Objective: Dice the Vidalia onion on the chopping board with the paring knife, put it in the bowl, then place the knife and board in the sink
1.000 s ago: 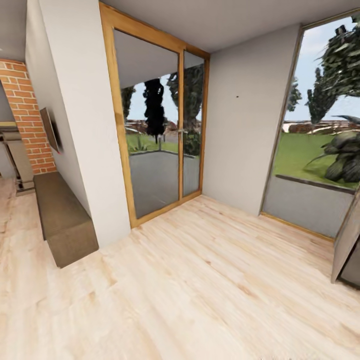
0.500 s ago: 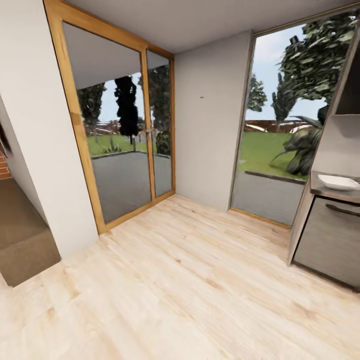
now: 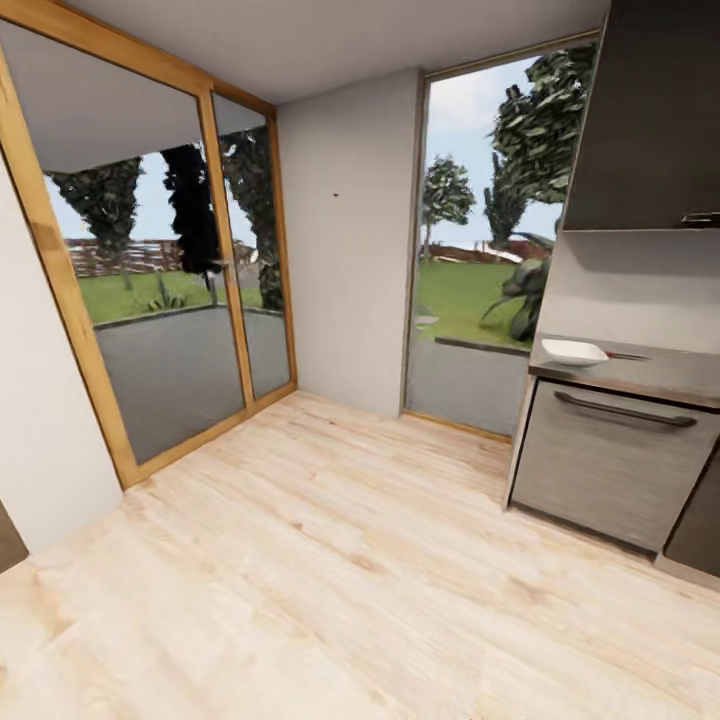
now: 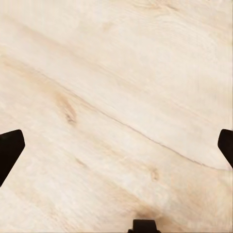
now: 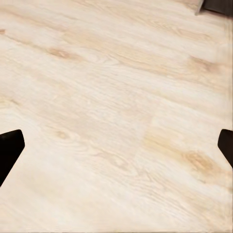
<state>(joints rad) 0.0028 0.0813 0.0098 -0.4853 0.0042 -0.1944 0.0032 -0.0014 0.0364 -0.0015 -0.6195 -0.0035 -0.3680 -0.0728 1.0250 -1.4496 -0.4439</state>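
Nothing of the task looks started: bowl [image 3: 573,351] waits on the far countertop [image 3: 650,372], and both my fingers [image 4: 10,148] [image 5: 10,145] hang released over bare floor [image 3: 350,560].

Left gripper [image 4: 116,145]: fingers [image 4: 9,148] spread wide, nothing between, aimed downward.
Right gripper [image 5: 116,145]: fingers [image 5: 9,148] spread wide, nothing between, aimed downward.

Bowl [image 3: 574,351] sits on countertop [image 3: 660,372], far right. Cabinet [image 3: 610,462] below it. Glass doors [image 3: 165,290] far left, window [image 3: 480,270] between.
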